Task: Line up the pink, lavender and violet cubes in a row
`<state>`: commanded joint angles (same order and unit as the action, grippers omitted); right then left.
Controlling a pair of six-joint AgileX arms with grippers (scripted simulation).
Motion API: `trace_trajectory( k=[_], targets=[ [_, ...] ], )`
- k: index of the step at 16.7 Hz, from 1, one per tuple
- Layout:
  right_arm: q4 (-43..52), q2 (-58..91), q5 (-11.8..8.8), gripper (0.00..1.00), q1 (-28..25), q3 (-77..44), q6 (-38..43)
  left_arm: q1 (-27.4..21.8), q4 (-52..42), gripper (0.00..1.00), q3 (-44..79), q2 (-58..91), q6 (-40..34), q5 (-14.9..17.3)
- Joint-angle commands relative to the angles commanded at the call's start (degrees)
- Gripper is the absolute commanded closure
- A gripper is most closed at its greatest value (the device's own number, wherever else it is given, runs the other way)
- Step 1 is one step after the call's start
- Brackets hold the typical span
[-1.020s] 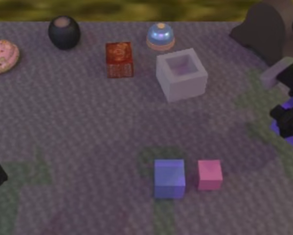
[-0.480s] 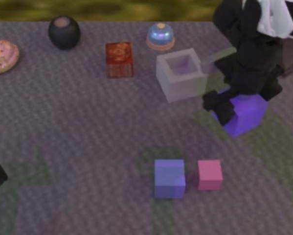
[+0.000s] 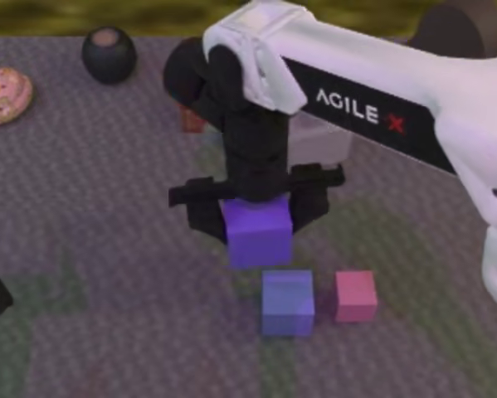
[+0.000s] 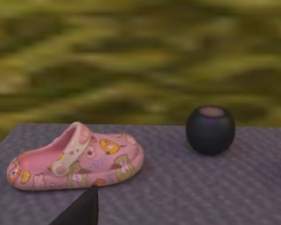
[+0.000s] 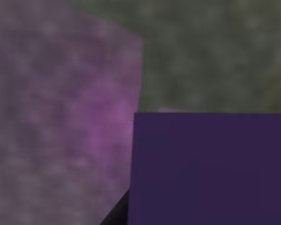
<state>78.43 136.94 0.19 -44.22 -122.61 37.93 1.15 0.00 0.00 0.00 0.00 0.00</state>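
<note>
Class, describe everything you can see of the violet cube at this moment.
The violet cube is a plain, matte, deep purple block, the largest of the three. The right gripper is shut on it from above, its black fingers at either side. It sits square, just behind and left of the lavender cube; whether it touches the table is unclear.

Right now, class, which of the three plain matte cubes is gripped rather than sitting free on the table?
The large deep purple cube, held by the right gripper; the lavender cube and small pink cube sit free.
</note>
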Motion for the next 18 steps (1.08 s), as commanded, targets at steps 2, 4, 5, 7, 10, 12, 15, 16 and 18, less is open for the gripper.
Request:
trace_trajectory(
  k=[2,4,5,7,10,12,15,16,18],
  targets=[
    [1.77,2.06,0.14,1.00,-4.27,-4.60,7.92,0.00,0.00,0.00,0.00,0.00,0.00,0.00],
    [2.93,3.39,0.34,1.00,-7.53,-8.12,13.34,0.00,0.00,0.00,0.00,0.00,0.00,0.00],
    [3.31,3.79,0.44,1.00,-8.69,-9.36,15.15,0.00,0.00,0.00,0.00,0.00,0.00,0.00],
    [3.66,4.16,0.56,1.00,-9.88,-10.61,16.95,0.00,0.00,0.00,0.00,0.00,0.00,0.00],
    [3.67,4.17,0.56,1.00,-9.90,-10.64,16.99,0.00,0.00,0.00,0.00,0.00,0.00,0.00],
    [3.35,3.91,0.47,1.00,-9.69,-10.30,17.00,0.00,0.00,0.00,0.00,0.00,0.00,0.00],
    [-0.73,3.99,0.43,1.00,-9.96,-6.34,16.83,0.00,0.00,0.00,0.00,0.00,0.00,0.00],
    [-2.94,4.14,0.42,1.00,-10.03,-4.30,16.88,0.00,0.00,0.00,0.00,0.00,0.00,0.00],
    [-7.64,4.40,0.48,1.00,-10.04,0.05,17.06,0.00,0.00,0.00,0.00,0.00,0.00,0.00]
  ],
)
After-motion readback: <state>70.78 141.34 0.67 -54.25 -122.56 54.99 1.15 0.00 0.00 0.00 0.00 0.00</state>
